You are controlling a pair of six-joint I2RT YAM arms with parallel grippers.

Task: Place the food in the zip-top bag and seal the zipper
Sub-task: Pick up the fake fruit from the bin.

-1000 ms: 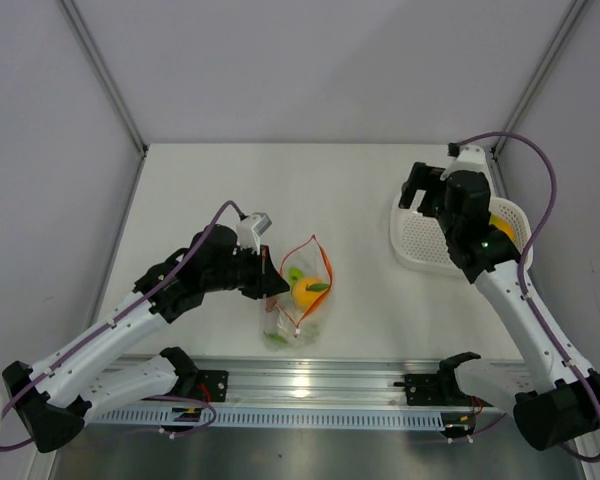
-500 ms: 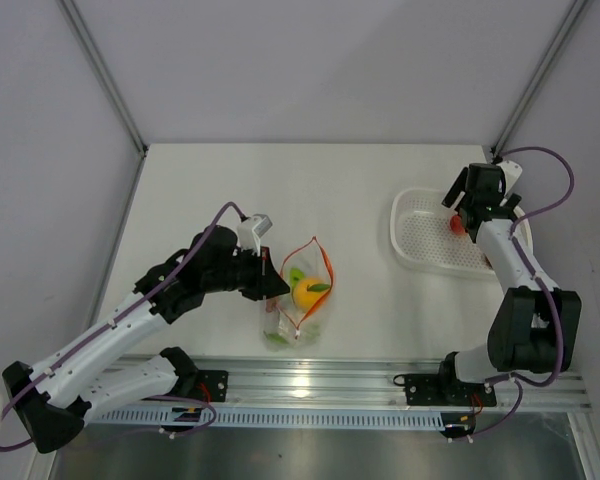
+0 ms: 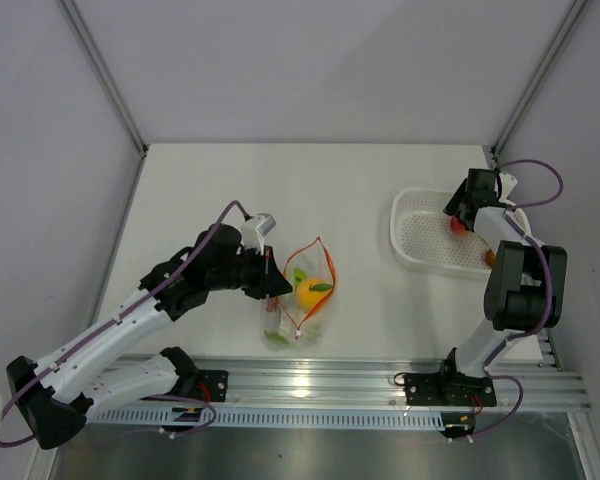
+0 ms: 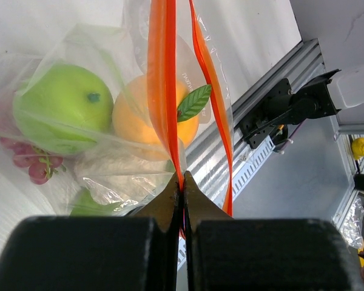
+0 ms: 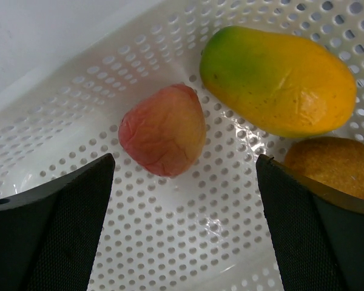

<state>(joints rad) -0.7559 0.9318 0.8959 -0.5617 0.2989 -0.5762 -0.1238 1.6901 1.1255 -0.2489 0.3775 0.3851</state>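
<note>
The clear, crinkly zip-top bag point(image 3: 298, 305) lies near the tabletop's point(image 3: 210, 190) 6 o'clock edge. It already holds a toy orange point(image 4: 139, 121) and a green apple point(image 4: 60, 109), and its red-orange zipper strip point(image 4: 164, 91) is still clamped in the left claw point(image 4: 182, 182). Over the last second the right claw point(image 5: 185, 160) has dropped into the white perforated basket point(image 3: 420, 250) at 3 o'clock. Its fingers stand apart astride a reddish toy fruit point(image 5: 164, 130), apparently not yet touching it. The next pick is lined up, and the bag's mouth is held open.

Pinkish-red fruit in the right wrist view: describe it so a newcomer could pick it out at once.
Look in the white perforated basket on the right, under the open right gripper. It is the small pinkish-red fruit, rounder and redder than the green-yellow mango and brown fruit beside it.
</note>
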